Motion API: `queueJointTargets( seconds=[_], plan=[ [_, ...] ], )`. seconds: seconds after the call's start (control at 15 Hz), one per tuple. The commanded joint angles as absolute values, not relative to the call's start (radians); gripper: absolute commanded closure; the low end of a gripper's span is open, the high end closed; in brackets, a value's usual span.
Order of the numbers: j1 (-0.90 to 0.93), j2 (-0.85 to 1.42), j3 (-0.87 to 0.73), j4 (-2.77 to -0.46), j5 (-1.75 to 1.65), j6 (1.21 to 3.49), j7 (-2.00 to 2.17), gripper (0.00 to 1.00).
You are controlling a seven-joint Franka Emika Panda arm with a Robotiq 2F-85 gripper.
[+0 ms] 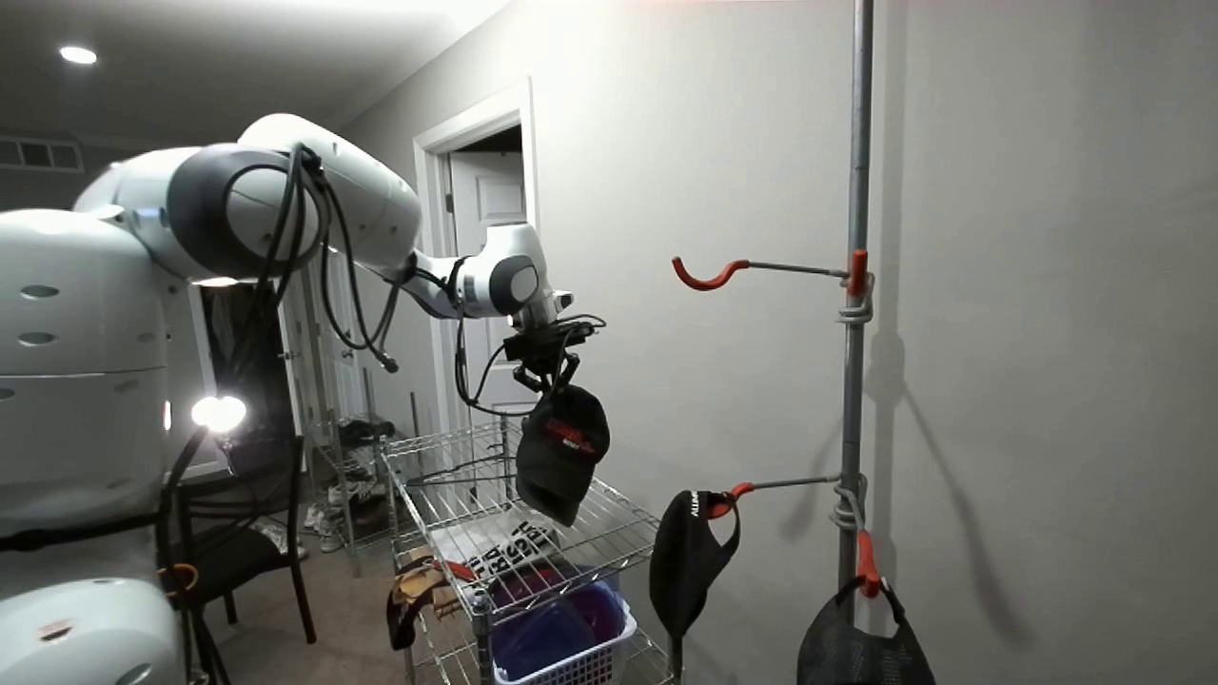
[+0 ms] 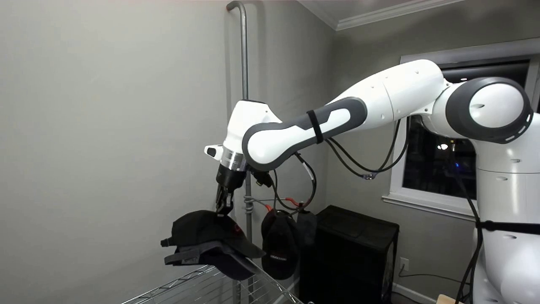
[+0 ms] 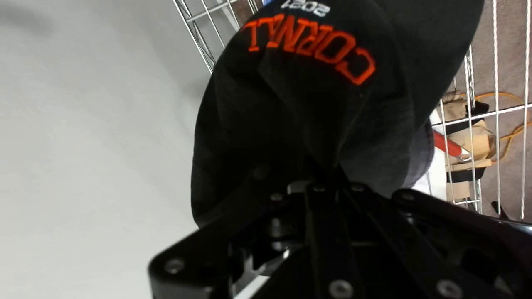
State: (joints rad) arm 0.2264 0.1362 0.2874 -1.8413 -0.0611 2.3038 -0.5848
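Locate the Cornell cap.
In an exterior view, the Cornell cap is just left of centre, pinched near its crown by the claw, over the rack and left of the pole.

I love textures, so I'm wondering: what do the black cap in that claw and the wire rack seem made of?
The black cap looks like matte fabric, perhaps cotton: it creases softly where the gripper pinches. The wire rack looks like shiny, perhaps chromed metal, going by its bright glints.
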Motion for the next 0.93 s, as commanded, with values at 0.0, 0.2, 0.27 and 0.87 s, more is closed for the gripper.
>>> queueJointTargets(
  seconds=[0.0,0.2,0.27,0.87],
  plan=[
    [0.243,0.116,0.278,-1.874,-0.177,2.300,-0.597,0.99],
    [0.259,0.113,0.279,-1.906,-0.329,2.290,-0.616,0.99],
    [0.264,0.115,0.282,-1.922,-0.359,2.285,-0.625,0.99],
    [0.266,0.139,0.331,-1.997,-0.162,2.195,-0.855,0.99]
  ],
)
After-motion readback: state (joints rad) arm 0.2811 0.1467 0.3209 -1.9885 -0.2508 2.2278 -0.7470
